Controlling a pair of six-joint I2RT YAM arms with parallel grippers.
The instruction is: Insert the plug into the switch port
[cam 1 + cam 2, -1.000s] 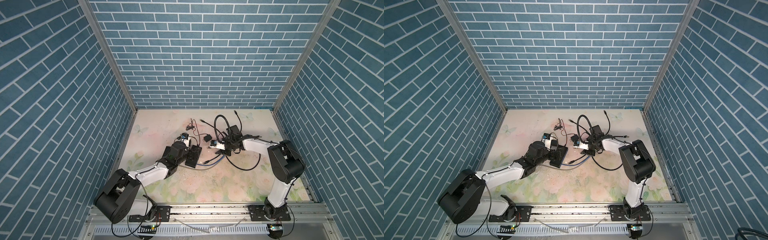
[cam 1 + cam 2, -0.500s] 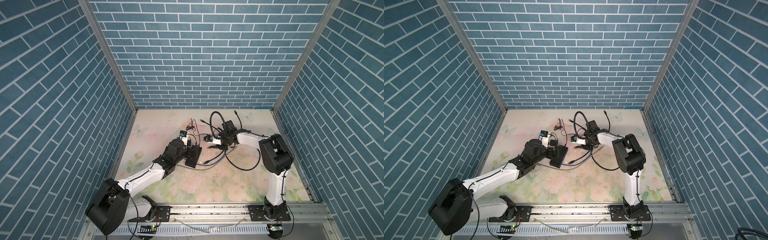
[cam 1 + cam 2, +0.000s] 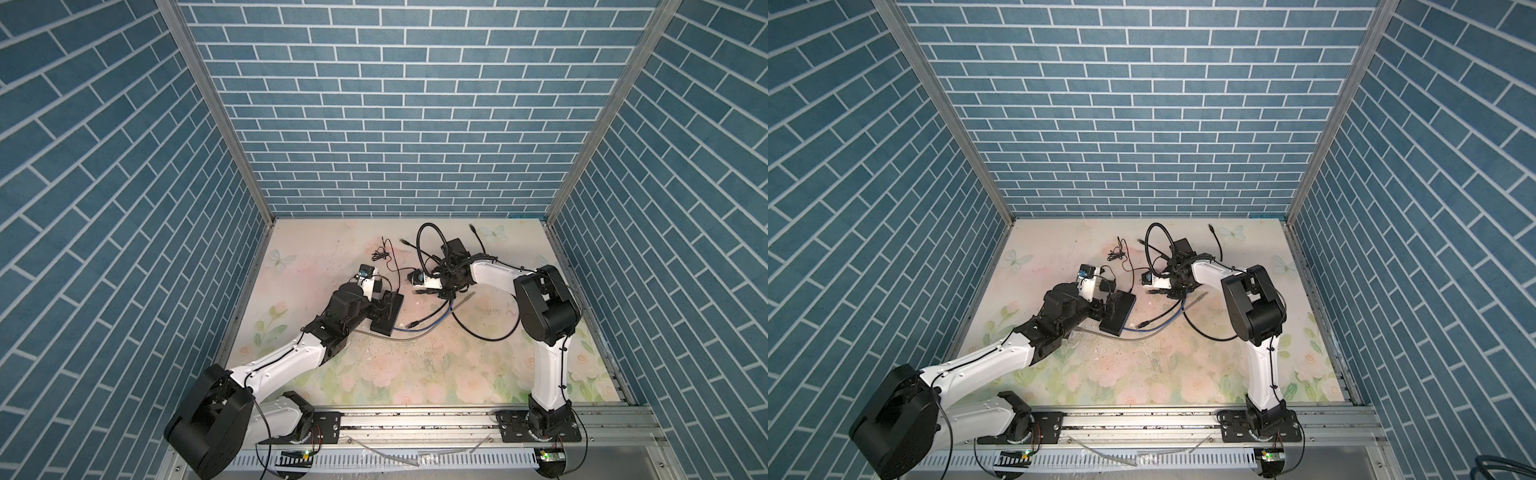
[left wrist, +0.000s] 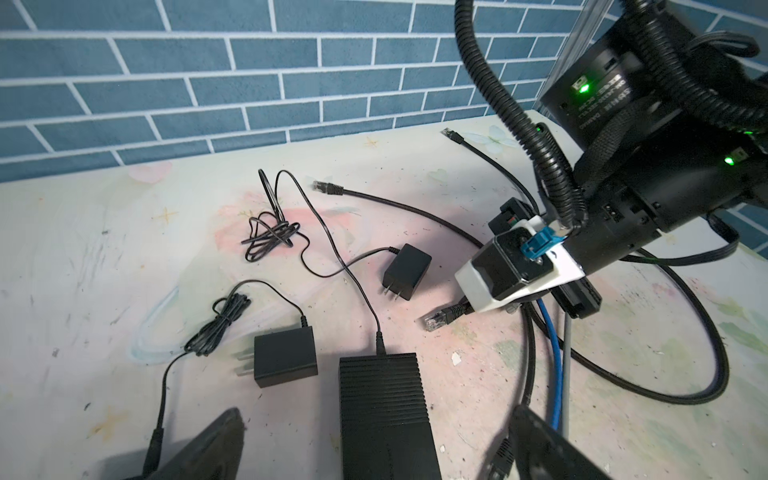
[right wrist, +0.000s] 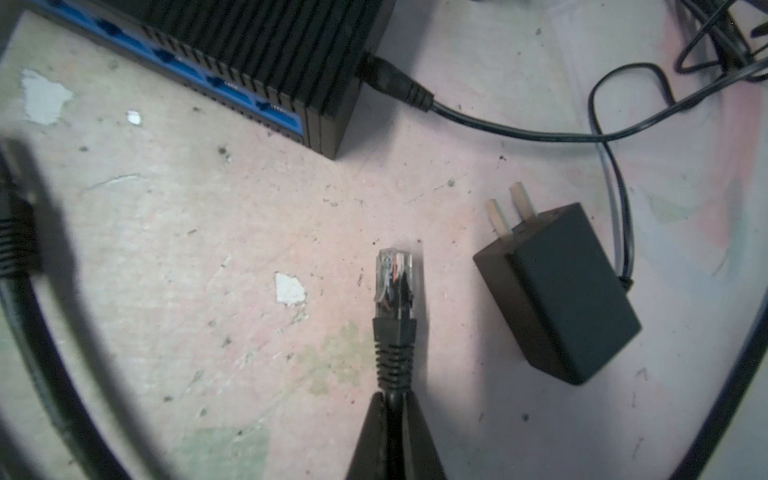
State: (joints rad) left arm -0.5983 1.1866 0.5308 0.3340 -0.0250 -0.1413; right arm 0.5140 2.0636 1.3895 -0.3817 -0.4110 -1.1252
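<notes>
**Plug gripped, port not yet lined up**

The clear-tipped plug [image 5: 394, 286] jutted from the right pincer [image 5: 394, 399], which was nipped tight just behind its ribbed boot. It was apart from the switch [image 5: 266, 50], and the blue port row [image 5: 187, 70] sat out of line with it. The left pincer [image 4: 376, 413] stood wide, astride the switch. The sound course seemed to be to square the plug to a port, brace the switch, then push straight. A power adapter [image 5: 557, 291] lay just beside the plug.
</notes>
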